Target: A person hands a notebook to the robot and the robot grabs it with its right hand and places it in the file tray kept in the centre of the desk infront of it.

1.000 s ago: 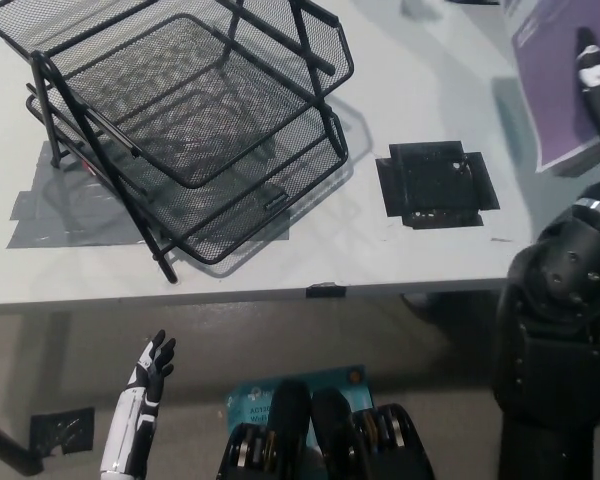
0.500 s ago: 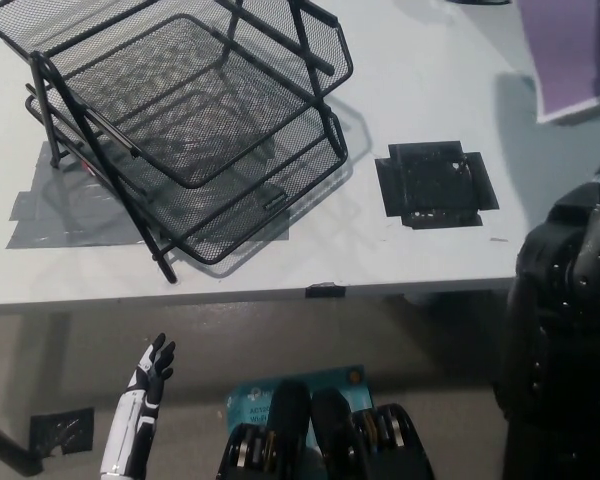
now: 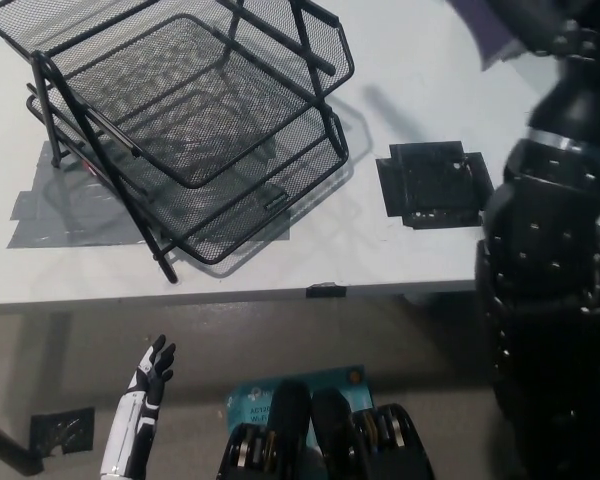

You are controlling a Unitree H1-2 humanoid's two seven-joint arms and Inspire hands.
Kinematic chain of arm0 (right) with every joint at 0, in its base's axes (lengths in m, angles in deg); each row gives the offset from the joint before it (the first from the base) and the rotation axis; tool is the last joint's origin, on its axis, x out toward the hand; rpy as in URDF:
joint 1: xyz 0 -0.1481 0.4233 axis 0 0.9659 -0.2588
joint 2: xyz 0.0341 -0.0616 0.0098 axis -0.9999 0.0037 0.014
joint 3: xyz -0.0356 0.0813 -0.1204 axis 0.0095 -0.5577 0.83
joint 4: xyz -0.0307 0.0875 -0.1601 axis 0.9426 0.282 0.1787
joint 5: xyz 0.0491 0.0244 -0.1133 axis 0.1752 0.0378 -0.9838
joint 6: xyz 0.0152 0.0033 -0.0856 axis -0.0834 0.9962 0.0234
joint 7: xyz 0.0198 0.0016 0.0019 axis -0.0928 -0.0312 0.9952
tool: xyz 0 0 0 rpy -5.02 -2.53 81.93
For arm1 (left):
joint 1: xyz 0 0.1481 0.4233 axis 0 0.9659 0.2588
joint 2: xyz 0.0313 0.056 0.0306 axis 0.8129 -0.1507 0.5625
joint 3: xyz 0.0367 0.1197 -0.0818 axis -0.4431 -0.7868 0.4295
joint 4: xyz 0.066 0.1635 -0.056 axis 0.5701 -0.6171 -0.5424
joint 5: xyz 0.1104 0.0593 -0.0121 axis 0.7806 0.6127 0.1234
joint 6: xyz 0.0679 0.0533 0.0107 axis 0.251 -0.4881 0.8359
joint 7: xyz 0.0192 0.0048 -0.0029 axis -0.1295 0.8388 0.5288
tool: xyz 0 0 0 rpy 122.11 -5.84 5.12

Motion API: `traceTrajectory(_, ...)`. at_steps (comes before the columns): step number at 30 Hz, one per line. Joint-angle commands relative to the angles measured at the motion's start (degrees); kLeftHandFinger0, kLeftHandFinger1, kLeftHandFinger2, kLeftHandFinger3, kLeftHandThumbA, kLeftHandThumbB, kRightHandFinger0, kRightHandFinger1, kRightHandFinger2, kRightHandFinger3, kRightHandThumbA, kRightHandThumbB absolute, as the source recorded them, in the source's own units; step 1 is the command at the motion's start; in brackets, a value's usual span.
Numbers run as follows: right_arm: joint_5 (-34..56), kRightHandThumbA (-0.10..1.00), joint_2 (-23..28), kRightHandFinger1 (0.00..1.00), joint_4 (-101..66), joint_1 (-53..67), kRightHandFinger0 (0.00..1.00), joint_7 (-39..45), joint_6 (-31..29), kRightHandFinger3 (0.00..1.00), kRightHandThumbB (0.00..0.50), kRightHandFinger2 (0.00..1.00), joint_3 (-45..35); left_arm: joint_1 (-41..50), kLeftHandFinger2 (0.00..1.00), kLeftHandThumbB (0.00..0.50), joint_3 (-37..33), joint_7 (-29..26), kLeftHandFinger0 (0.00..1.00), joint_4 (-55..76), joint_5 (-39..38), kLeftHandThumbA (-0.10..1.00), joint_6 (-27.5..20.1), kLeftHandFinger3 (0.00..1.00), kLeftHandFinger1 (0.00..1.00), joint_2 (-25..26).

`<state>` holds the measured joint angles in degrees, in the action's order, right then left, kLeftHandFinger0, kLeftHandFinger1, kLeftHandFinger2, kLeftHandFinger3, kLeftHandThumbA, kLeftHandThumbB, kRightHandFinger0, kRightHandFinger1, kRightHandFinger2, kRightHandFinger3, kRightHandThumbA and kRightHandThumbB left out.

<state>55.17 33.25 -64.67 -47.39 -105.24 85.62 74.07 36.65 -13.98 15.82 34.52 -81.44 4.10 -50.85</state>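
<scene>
I have the purple notebook at the top right edge, well apart from the mesh file tray. My right hand is out of frame, so grip unknown; a loose hold could drop it. Left hand rests open.

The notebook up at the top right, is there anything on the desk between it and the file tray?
Nothing visible blocks the way. The purple notebook is at the top right edge, partly behind the black right arm. Between it and the file tray lies bare desk. The flat black patch sits nearer the front edge, off that line.
</scene>
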Motion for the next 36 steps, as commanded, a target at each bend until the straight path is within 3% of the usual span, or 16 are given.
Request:
traceTrajectory(1,-8.61,0.72,3.47,0.0,5.75,-7.83,0.0,0.68,-9.41,0.07,0.0,0.05,4.16,-0.49,0.99,0.211,-0.52,-0.21,1.0,0.73,0.41,1.0,-1.85,1.0,1.0,0.63)
traceTrajectory(6,-11.33,0.63,5.09,0.0,9.57,-10.67,0.0,-0.36,-13.39,0.16,0.0,0.08,6.72,-0.74,0.99,0.206,-0.65,-0.16,1.0,0.58,0.28,1.0,-1.79,1.0,1.0,0.55)
traceTrajectory(10,-14.76,0.65,6.76,0.0,12.07,-12.25,0.0,-0.49,-15.59,0.22,0.0,0.11,9.2,-0.65,0.99,0.203,-0.74,-0.16,1.0,0.98,0.45,1.0,-1.27,1.0,1.0,0.55)
traceTrajectory(19,-21.89,0.82,10.22,0.0,15.98,-11.98,0.0,-0.71,-16.64,0.32,0.0,0.15,13.15,-0.5,0.98,0.187,-1.0,0.41,1.0,0.71,-0.54,1.0,-1.21,1.0,1.0,0.38)
traceTrajectory(20,-22.92,0.88,10.48,0.0,15.96,-11.83,0.0,-0.86,-16.54,0.27,0.0,0.13,13.49,-0.5,0.98,0.186,-1.01,0.4,1.0,0.67,-0.53,1.0,-1.28,1.0,1.0,0.39)
traceTrajectory(23,-23.81,0.9,10.72,0.0,16.16,-11.39,0.0,-1.07,-17.18,0.24,0.0,0.1,14.01,-0.43,0.98,0.198,-1.04,0.32,1.0,0.79,-0.42,1.0,-1.15,1.0,1.0,0.37)
traceTrajectory(24,-24.32,0.9,10.88,0.0,16.31,-11.19,0.0,-1.24,-17.74,0.29,0.0,0.1,14.34,-0.39,0.98,0.199,-1.06,0.37,1.0,0.85,-0.47,1.0,-1.03,1.0,1.0,0.37)
traceTrajectory(25,-25.1,0.92,11.05,0.0,16.29,-11.03,0.0,-1.55,-17.77,0.27,0.0,0.09,14.54,-0.4,0.97,0.198,-1.14,0.46,1.0,0.78,-0.5,1.0,-1.04,1.0,1.0,0.38)
traceTrajectory(29,-28.21,0.96,11.41,0.0,17.33,-11.02,0.0,-2.93,-18.73,0.05,0.0,0.08,15.9,-0.77,0.98,0.192,-1.35,0.57,1.0,0.62,-0.4,1.0,-0.94,1.0,1.0,0.39)
traceTrajectory(31,-29.28,0.92,11.54,0.0,17.64,-10.95,0.0,-3.12,-19.06,0.1,0.0,0.12,16.4,-0.84,0.97,0.192,-1.39,0.48,1.0,0.69,-0.3,1.0,-0.84,1.0,1.0,0.3)
traceTrajectory(34,-32.22,0.78,12.13,0.0,18.83,-10.41,0.0,-4.67,-20.41,0.33,0.0,0.17,17.94,-0.88,0.96,0.18,-1.41,0.34,1.0,0.74,-0.06,1.0,-0.96,1.0,1.0,0.42)
traceTrajectory(36,-34.95,0.78,13.09,0.0,19.56,-10.0,0.0,-6.06,-21.15,0.33,0.0,0.17,19.23,-1.02,0.97,0.182,-1.42,0.44,1.0,0.65,-0.15,1.0,-1.12,1.0,1.0,0.6)
